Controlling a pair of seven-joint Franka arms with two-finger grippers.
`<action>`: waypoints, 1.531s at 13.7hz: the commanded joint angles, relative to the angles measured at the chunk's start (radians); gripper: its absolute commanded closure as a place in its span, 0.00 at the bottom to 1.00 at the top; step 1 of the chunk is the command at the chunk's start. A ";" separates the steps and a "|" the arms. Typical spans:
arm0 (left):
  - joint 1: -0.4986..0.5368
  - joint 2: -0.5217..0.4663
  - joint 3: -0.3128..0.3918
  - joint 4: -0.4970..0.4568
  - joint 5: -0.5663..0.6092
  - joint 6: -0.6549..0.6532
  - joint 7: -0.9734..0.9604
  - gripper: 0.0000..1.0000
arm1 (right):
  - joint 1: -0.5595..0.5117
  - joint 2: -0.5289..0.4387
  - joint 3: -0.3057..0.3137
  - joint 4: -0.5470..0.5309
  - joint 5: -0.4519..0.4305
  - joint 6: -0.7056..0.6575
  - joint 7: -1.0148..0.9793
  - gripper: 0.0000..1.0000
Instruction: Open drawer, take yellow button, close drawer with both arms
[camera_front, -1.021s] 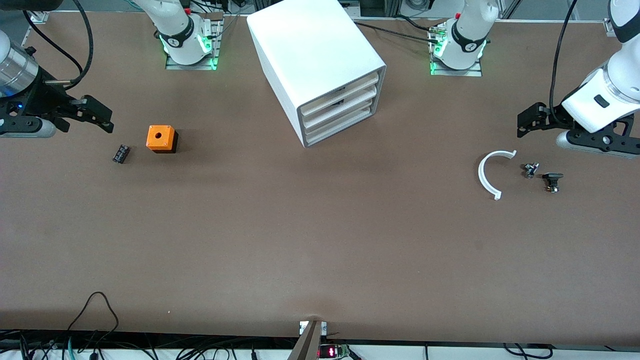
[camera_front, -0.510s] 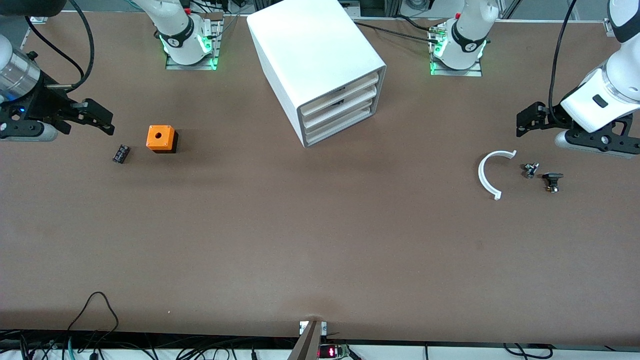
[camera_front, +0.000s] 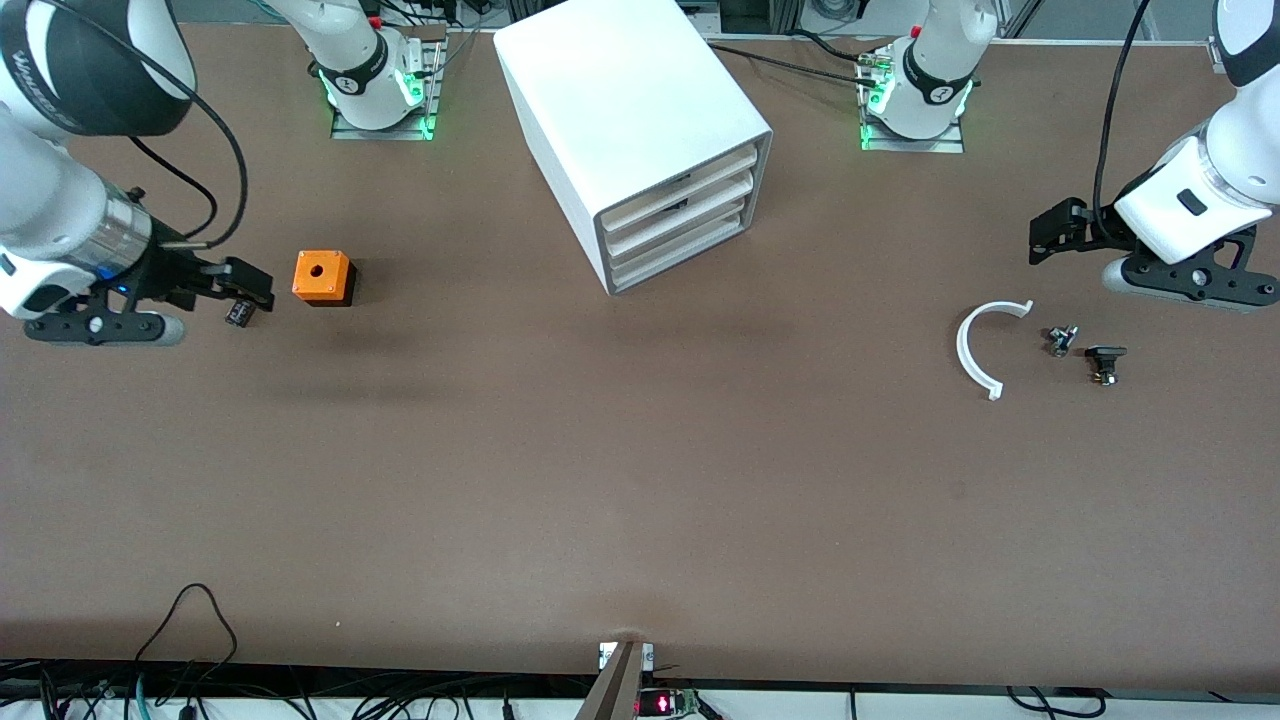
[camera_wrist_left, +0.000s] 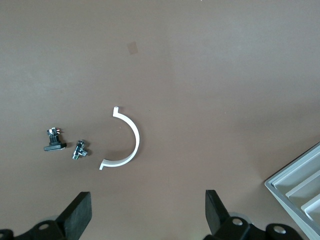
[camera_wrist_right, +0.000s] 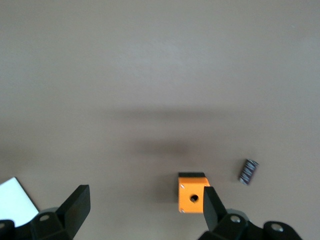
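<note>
Take the table (camera_front: 640, 480) as a dial seen from the front camera, with twelve at the arm bases.

Nearest, at about three o'clock, three loose parts lie in a row. There is a white half-ring (camera_front: 975, 345), a small metal fitting (camera_front: 1061, 340) just beside it toward the left arm's end, and a black clip-like piece (camera_front: 1104, 362) near that. None of them touches another.

The left end effector (camera_front: 1045, 235) hangs over the table at two o'clock of the half-ring. Its fingers (camera_wrist_left: 80, 205) are spread wide and hold nothing.

At about nine o'clock a small black block (camera_front: 238, 313) lies partly under the right end effector (camera_front: 250, 292). That end effector hovers over it with its fingers (camera_wrist_right: 77, 200) wide apart and empty. An orange cube with a hole in its top (camera_front: 322, 277) stands near the block, at the block's two o'clock.

Farthest, at twelve o'clock, a white cabinet (camera_front: 620, 100) sits between the two bases. It is turned so its front faces about five o'clock. It holds three cream-fronted drawers, one above the other. The drawer (camera_front: 725, 163) of the task is the topmost, and it is shut, flush with the frame, as are the two below it. With all three closed, their contents are hidden, and the button cannot be seen anywhere.
</note>
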 joint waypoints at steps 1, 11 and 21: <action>-0.005 -0.004 0.000 0.001 -0.011 -0.073 0.013 0.00 | 0.048 0.039 0.004 0.016 0.020 0.027 0.106 0.00; -0.017 0.105 -0.022 -0.069 -0.497 -0.225 0.131 0.00 | 0.156 0.129 0.004 0.135 0.095 0.027 0.413 0.00; -0.018 0.121 -0.135 -0.522 -1.029 0.189 0.626 0.03 | 0.349 0.284 0.003 0.402 0.079 -0.034 0.755 0.00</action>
